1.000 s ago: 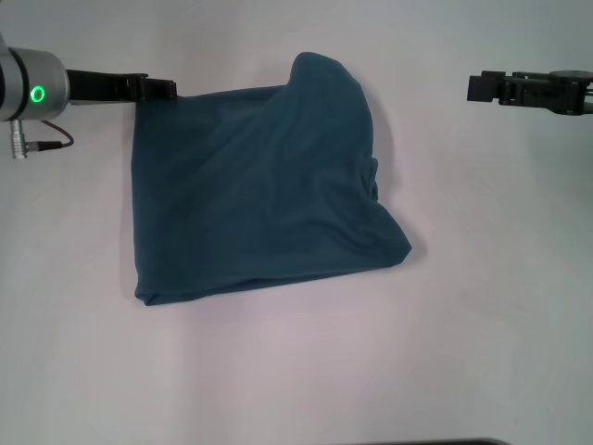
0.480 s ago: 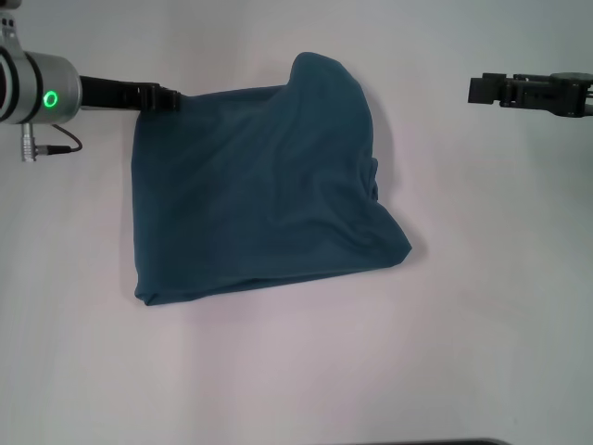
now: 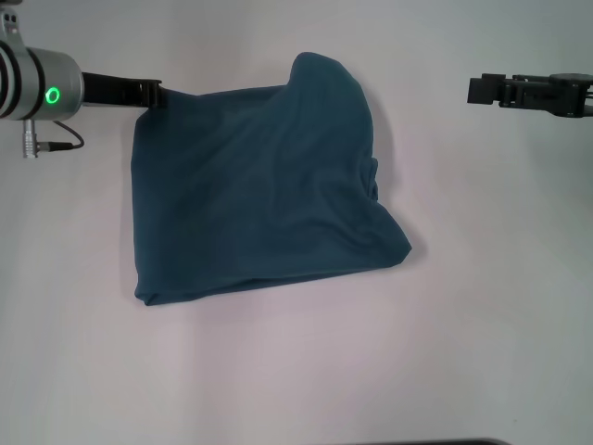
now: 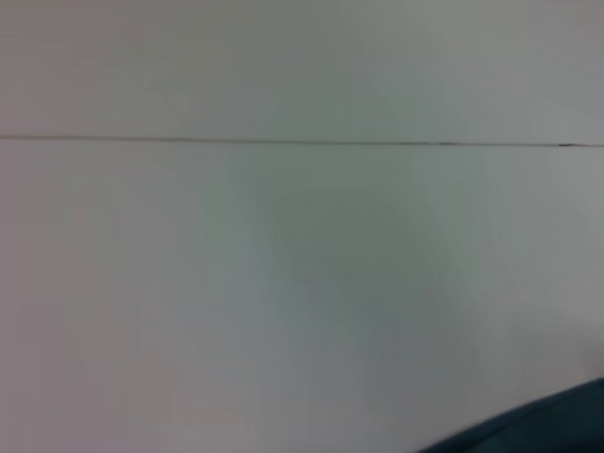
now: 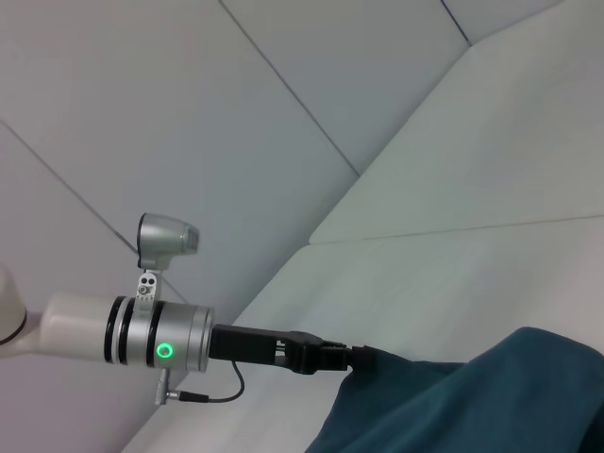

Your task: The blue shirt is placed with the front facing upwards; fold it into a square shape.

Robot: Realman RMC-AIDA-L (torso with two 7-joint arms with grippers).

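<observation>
Blue shirt (image 3: pixel 259 185) folded on table, left tool (image 3: pixel 159 92) at its far-left corner.

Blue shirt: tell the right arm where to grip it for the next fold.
Probably grip the blue shirt at its rounded far-right bulge, coming in from the right. That part sticks out past the square outline. The right gripper is already level with it; the left gripper is at the far-left corner.

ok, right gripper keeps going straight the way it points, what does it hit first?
Probably the blue shirt: the right gripper points across the table toward its raised far corner. Height is unclear, so it could pass above.
</observation>
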